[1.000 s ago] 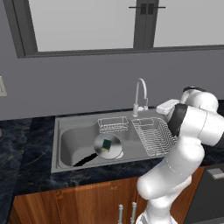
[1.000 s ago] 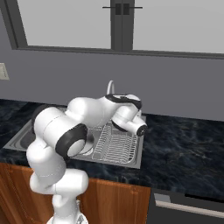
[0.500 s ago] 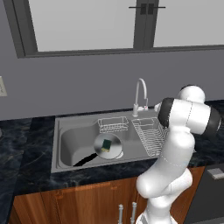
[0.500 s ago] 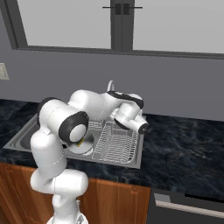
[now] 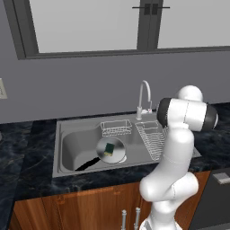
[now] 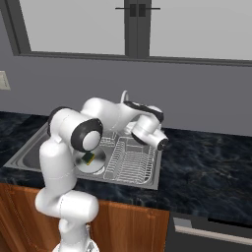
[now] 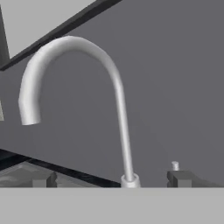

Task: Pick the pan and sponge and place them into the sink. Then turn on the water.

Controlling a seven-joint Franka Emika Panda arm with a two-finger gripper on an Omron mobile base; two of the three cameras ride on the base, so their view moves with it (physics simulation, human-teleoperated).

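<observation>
The silver pan (image 5: 116, 152) lies in the grey sink (image 5: 67, 139), its black handle pointing front-left. The yellow and green sponge (image 5: 109, 148) rests on the pan. From the right base view, pan (image 6: 97, 163) and sponge (image 6: 88, 158) show partly behind my arm. The hand view faces the curved silver faucet (image 7: 109, 83) at close range. My gripper (image 7: 109, 179) is open, its fingertips (image 7: 41, 178) wide apart on either side of the faucet base and holding nothing. No water shows at the spout.
A wire dish rack (image 5: 150, 137) fills the sink's right end and a small wire basket (image 5: 116, 128) hangs at the back. A small knob (image 7: 175, 165) stands beside the faucet base. Dark stone counter (image 6: 206, 167) surrounds the sink, with a wall and window behind.
My arm's elbow has swung up and across while the hand stayed near the faucet. The pan and sponge have not moved. The jaws stay open.
</observation>
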